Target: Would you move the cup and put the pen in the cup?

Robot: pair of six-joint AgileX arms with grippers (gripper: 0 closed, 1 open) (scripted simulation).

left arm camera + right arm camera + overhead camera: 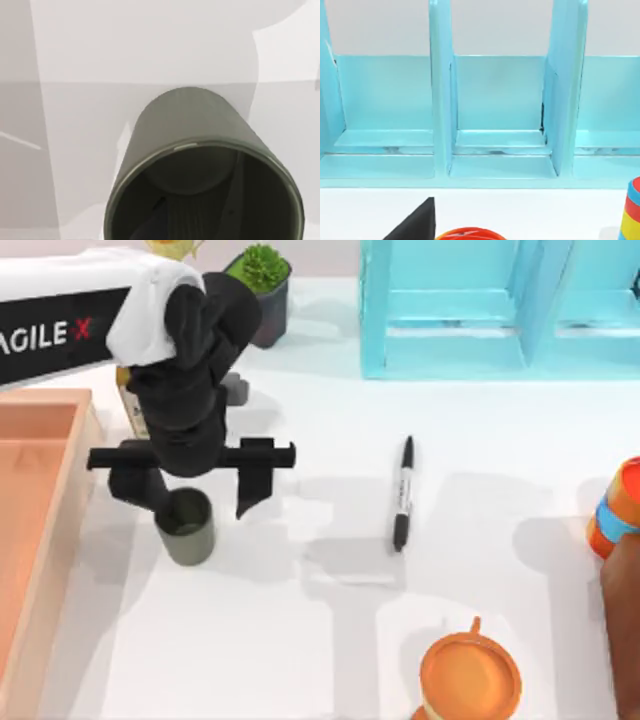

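The dark olive-grey cup stands upright on the white table at the left. My left gripper hangs open just above it, one finger close to the cup's left rim and the other finger well off to its right. The left wrist view looks down into the cup, which holds nothing. The black pen with a white band lies flat near the table's middle, apart from the cup. My right arm's wrist camera faces the blue rack.
A wooden tray lines the left edge. A potted plant and the blue rack stand at the back. An orange mug sits at the front, and a striped object at the right edge.
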